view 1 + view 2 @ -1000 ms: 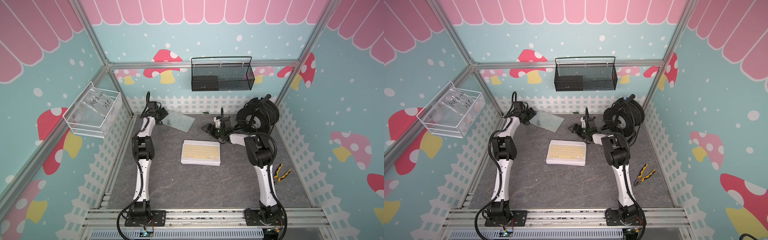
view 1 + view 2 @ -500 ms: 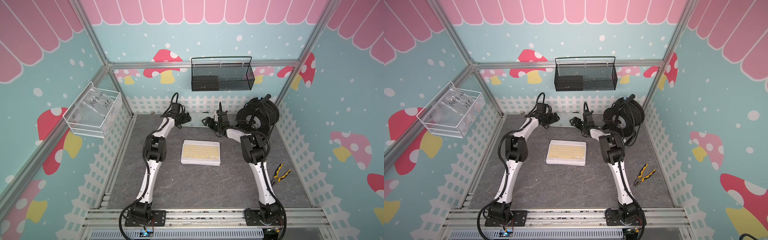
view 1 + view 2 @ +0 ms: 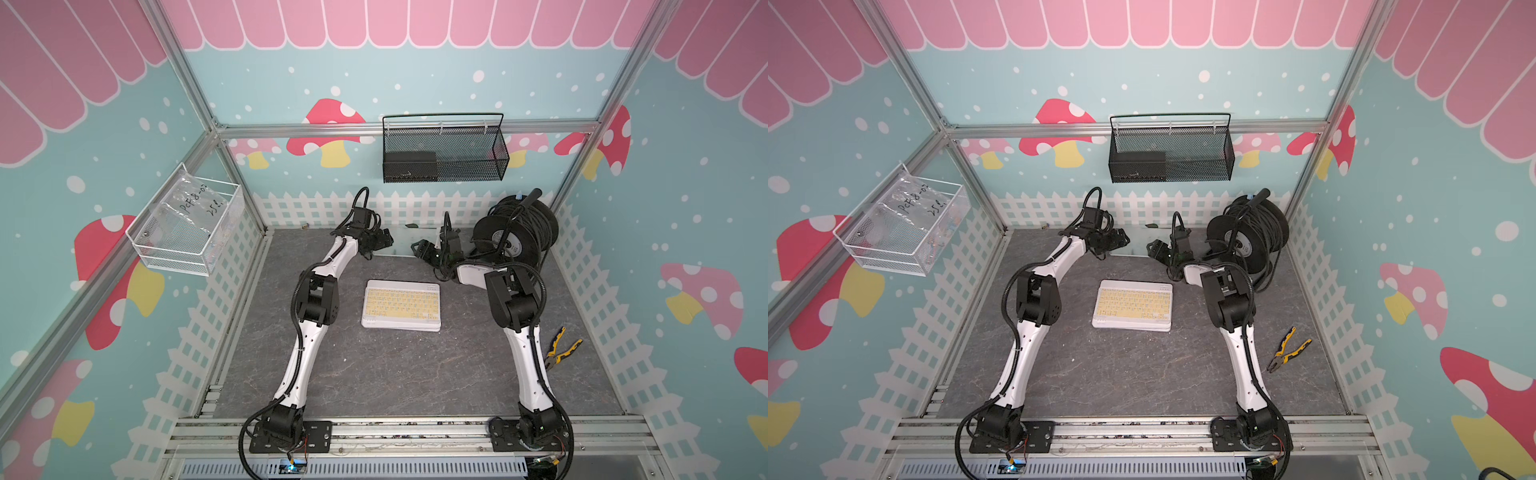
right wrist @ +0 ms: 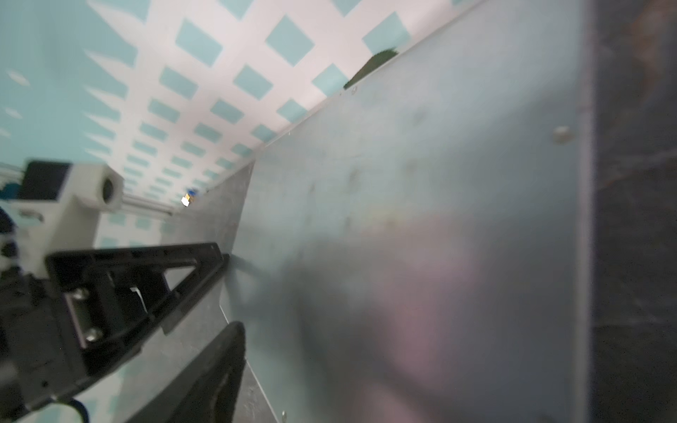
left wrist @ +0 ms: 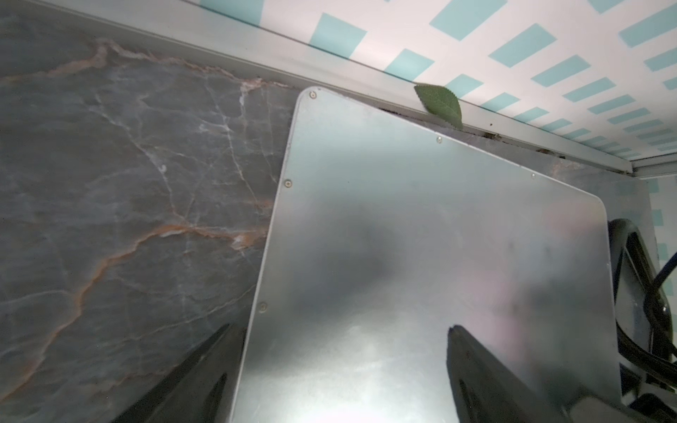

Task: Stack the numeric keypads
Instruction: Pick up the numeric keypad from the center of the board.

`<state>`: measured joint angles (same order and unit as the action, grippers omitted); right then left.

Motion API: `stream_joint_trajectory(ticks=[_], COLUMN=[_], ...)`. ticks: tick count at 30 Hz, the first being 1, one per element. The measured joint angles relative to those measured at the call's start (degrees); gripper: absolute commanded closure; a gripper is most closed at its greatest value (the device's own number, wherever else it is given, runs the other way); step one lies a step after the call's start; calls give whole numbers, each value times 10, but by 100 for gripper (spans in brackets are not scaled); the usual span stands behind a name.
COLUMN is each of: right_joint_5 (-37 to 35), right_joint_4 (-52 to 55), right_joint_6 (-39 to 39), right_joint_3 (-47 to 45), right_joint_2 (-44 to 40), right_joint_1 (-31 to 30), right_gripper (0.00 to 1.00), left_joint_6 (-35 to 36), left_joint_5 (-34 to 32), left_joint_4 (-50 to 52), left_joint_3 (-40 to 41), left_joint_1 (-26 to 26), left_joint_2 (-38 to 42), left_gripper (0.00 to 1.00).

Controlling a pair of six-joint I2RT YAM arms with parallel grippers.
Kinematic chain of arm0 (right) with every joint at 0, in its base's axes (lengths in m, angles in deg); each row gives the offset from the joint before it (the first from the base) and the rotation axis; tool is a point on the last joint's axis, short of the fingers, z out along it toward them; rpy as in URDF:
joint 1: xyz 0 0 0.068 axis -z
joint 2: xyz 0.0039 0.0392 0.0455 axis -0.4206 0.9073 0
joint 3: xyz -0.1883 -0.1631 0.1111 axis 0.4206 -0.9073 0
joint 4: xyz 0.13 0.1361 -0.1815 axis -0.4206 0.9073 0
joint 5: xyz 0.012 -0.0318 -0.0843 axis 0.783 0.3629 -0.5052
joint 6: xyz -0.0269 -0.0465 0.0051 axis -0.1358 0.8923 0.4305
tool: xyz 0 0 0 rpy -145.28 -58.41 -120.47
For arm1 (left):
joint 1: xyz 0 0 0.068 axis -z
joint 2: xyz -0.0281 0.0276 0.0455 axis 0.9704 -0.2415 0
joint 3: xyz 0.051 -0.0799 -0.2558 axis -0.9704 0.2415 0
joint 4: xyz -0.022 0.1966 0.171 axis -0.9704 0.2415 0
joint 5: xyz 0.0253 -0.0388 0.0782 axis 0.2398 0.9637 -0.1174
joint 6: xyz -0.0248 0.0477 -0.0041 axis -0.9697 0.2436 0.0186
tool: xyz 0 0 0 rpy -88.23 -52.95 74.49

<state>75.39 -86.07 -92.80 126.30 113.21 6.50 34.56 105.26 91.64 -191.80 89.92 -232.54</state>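
Behind the yellow-topped stack of numeric keypads (image 3: 401, 304) and to its left: left gripper (image 3: 383, 242), fingers (image 5: 198, 373) spread wide, gripping nothing. Likely poised astride one edge of the face-down keypad (image 5: 439, 256), ready to brace or lift it.

Straight behind the stack: that keypad, flat on the table, silver underside up, close against the back rail, with a green leaf (image 5: 439, 104) just beside its far edge. The only loose one in view.

Behind the stack and to its right: right gripper (image 3: 417, 248), jaws about the keypad's rim, one fingertip (image 4: 216, 262) touching it. Pinching yet or not, cannot tell. Probably a job for both arms, being too thin and flat to grab from above.

Further right of the stack: black cable reel (image 3: 515, 237), then pliers (image 3: 561, 349), both clear of the work.
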Motion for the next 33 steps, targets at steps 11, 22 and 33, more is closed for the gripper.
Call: stream_joint_trajectory(ticks=[11, 22, 33], right_joint_5=[-2, 8, -20], right_joint_4=[-218, -290, -200], right_joint_6=[-173, -235, -112], right_joint_3=[-91, -134, -250], right_joint_2=[14, -8, -211], right_joint_1=[11, 12, 11], right_gripper=[71, 92, 90], left_joint_6=[-2, -6, -39], left_joint_5=[3, 11, 6], left_joint_4=[-1, -6, -59], left_joint_3=[3, 86, 445], left_joint_1=[-2, -3, -3], left_joint_2=[0, 54, 350], left_gripper=[11, 12, 11])
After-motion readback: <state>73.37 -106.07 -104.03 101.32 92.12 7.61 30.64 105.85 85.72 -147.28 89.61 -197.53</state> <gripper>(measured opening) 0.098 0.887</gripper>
